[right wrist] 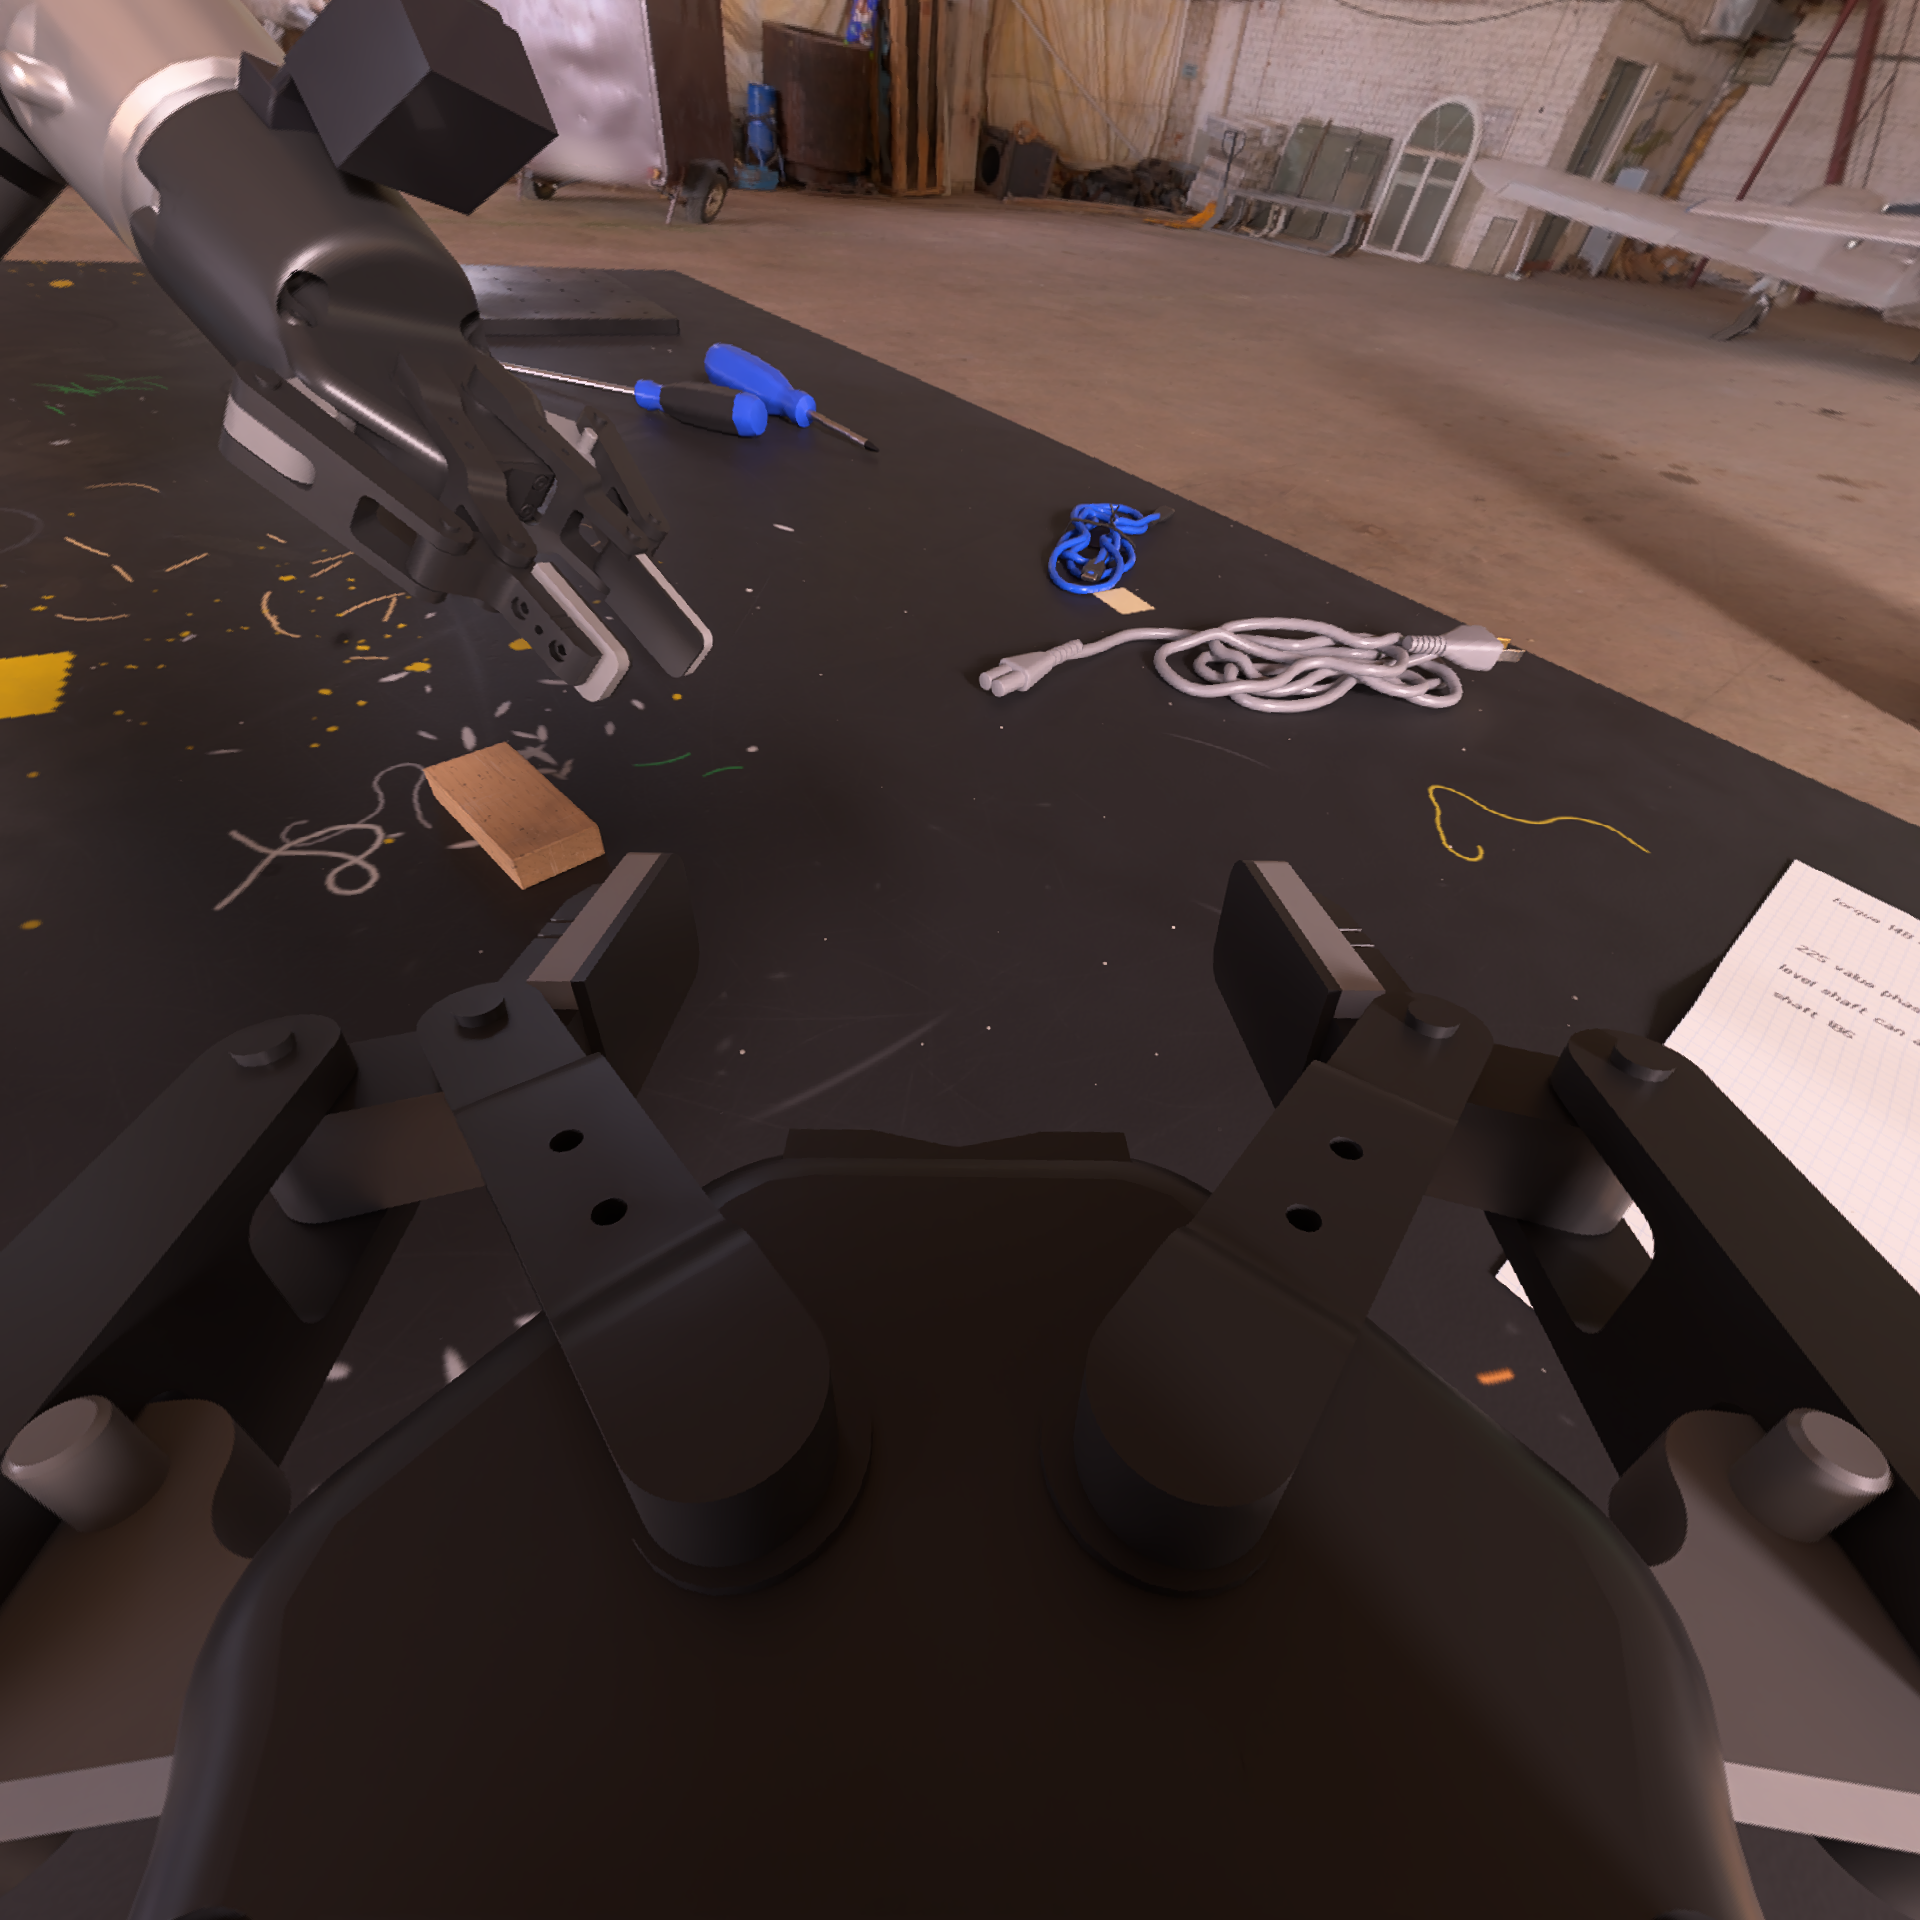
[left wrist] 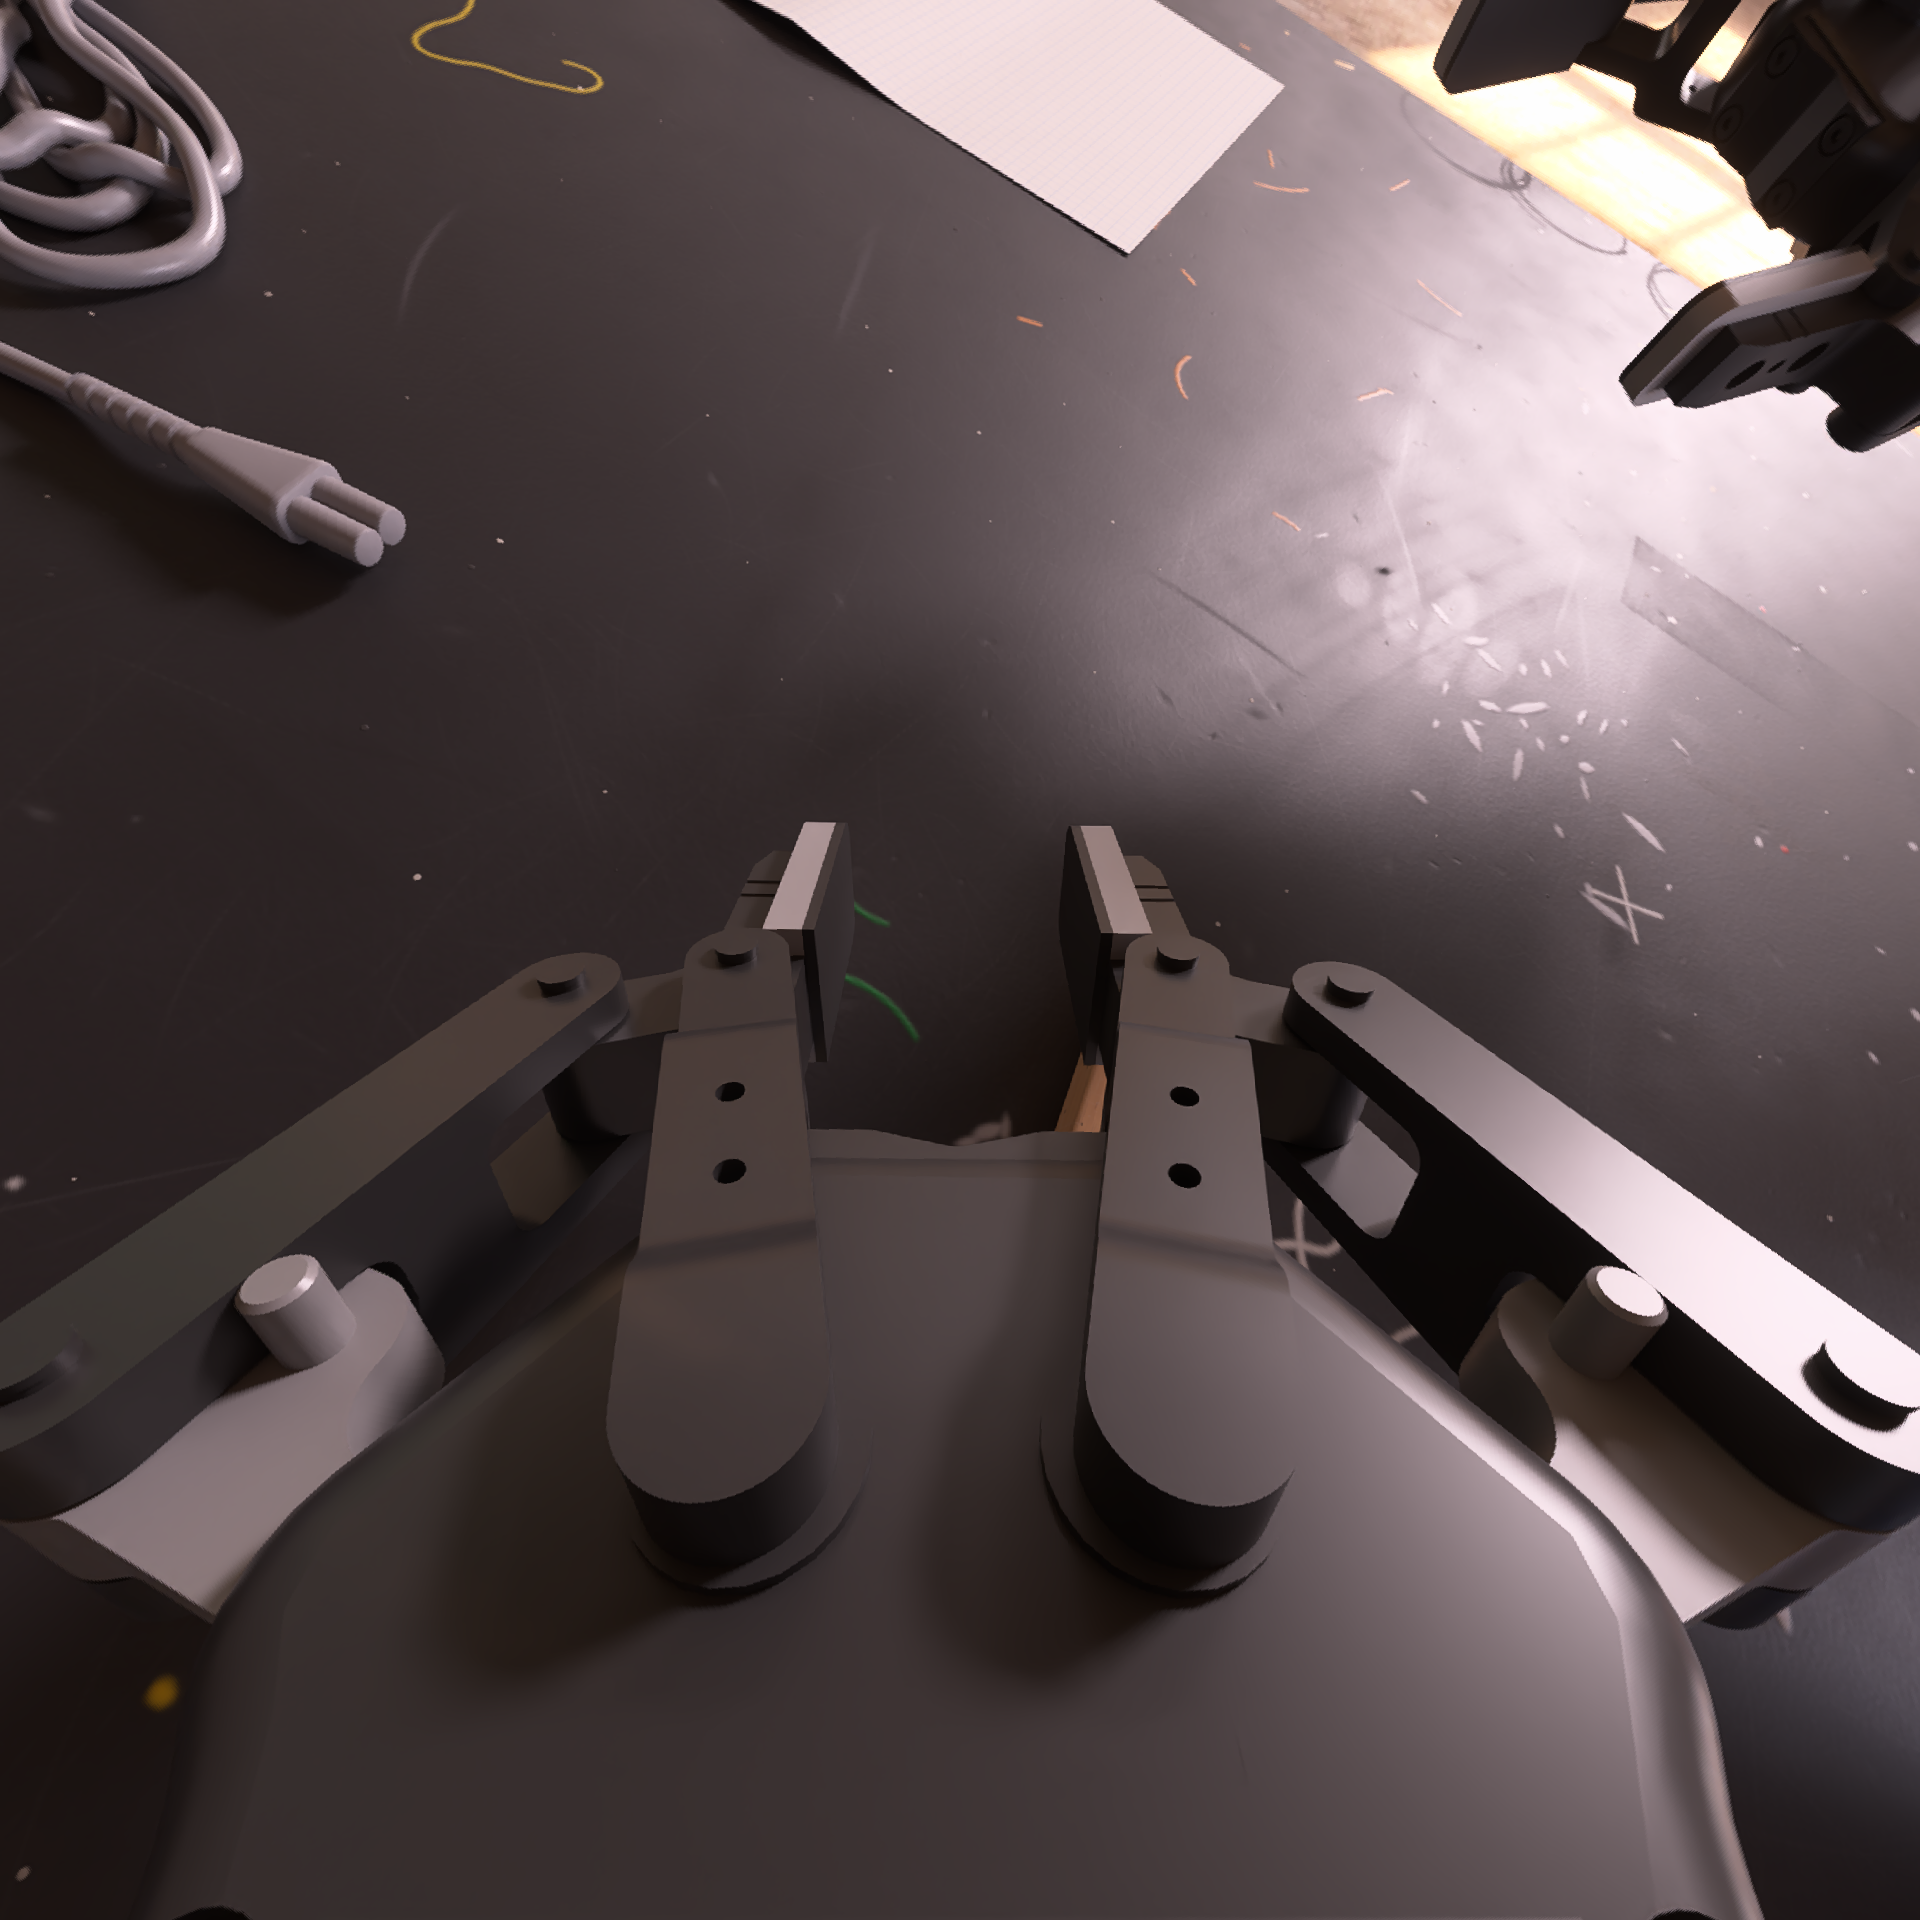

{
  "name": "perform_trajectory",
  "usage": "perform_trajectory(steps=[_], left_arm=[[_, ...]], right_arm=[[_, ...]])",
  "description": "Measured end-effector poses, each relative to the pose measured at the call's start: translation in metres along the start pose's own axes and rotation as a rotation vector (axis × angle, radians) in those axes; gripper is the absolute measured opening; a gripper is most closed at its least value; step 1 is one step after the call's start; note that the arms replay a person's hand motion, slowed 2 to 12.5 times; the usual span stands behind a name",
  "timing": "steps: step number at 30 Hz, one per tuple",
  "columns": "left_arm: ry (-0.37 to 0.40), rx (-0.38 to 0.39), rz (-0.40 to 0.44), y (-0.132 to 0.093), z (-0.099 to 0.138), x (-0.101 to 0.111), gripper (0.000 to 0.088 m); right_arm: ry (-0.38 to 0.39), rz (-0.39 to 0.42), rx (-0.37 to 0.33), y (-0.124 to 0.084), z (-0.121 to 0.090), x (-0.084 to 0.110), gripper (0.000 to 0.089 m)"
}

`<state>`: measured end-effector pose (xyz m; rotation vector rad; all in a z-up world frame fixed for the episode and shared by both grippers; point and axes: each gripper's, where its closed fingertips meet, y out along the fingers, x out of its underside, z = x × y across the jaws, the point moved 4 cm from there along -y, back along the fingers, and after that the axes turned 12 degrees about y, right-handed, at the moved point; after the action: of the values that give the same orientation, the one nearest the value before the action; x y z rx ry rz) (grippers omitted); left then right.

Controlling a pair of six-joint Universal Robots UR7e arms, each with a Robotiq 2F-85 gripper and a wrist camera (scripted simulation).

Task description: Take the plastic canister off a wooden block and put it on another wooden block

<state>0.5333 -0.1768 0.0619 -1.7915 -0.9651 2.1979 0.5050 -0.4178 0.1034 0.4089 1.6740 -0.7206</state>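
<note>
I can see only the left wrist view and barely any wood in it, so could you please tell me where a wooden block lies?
Observer: One wooden block lies flat on the dark table, close to the left gripper.
Operator: Thank you. Is the canister standing on it?
Observer: No, its top is bare, and no canister shows in either view.
Operator: Is anything else near that gripper?
Observer: Two blue-handled screwdrivers lie on the table beyond it.
</note>
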Motion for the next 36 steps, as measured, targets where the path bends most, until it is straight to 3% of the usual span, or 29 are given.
perform_trajectory(steps=[11,23,27,36], left_arm=[[0.037,-0.034,0.026,-0.004,-0.003,-0.004,0.0377],[0.045,-0.099,0.065,-0.013,-0.008,-0.012,0.0661],[0.059,-0.143,0.107,-0.025,-0.009,-0.021,0.0712],[0.08,-0.255,0.258,-0.077,0.001,-0.05,0.0716]], right_arm=[[-0.001,0.002,-0.003,0.0,0.0,0.0,0.0854],[-0.002,0.012,-0.001,-0.002,0.0,-0.002,0.0854],[0.001,0.017,0.004,-0.003,0.002,-0.002,0.0854],[0.012,0.027,0.006,-0.004,0.004,-0.003,0.0854]])
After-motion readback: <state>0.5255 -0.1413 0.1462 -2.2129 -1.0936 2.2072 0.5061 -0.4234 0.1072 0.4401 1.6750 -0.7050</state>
